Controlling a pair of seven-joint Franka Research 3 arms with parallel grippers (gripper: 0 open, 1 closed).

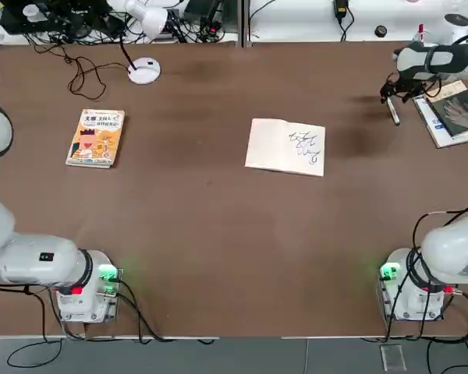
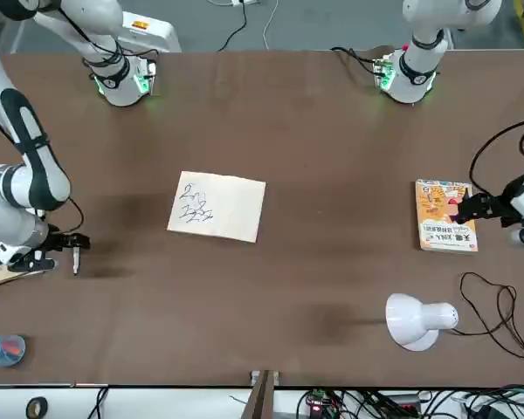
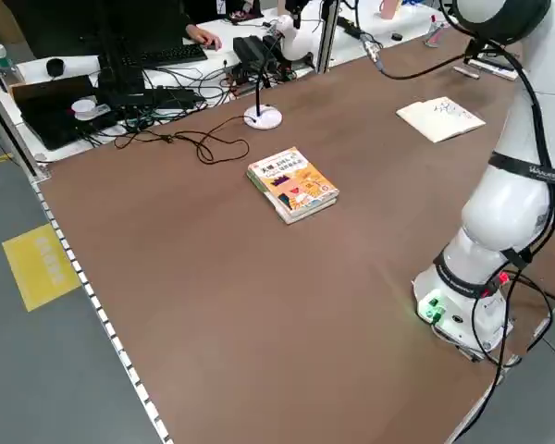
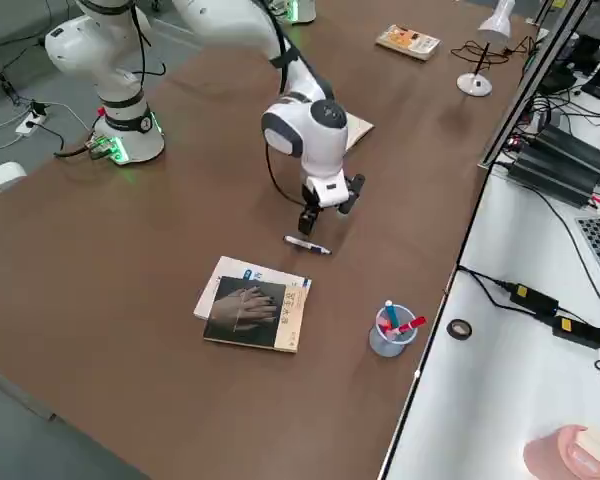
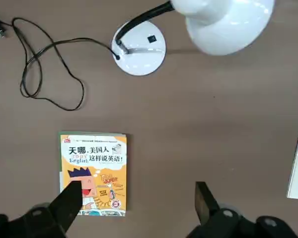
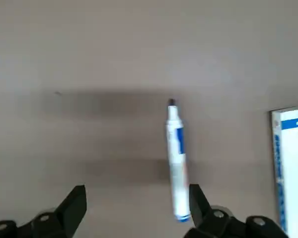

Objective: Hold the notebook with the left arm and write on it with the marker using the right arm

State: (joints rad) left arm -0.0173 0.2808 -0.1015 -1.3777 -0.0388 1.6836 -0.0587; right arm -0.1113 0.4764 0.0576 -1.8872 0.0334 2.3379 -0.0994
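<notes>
Right wrist view: marker lies flat on the counter, lengthwise between my right tool's 2 spread, empty fingers, nearer one. Left tool, also spread, hangs far off.

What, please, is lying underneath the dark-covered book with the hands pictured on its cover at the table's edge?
Under the dark-covered book lies a white booklet with blue print, its edges sticking out on two sides. Most of it is covered, so its title cannot be read.
</notes>
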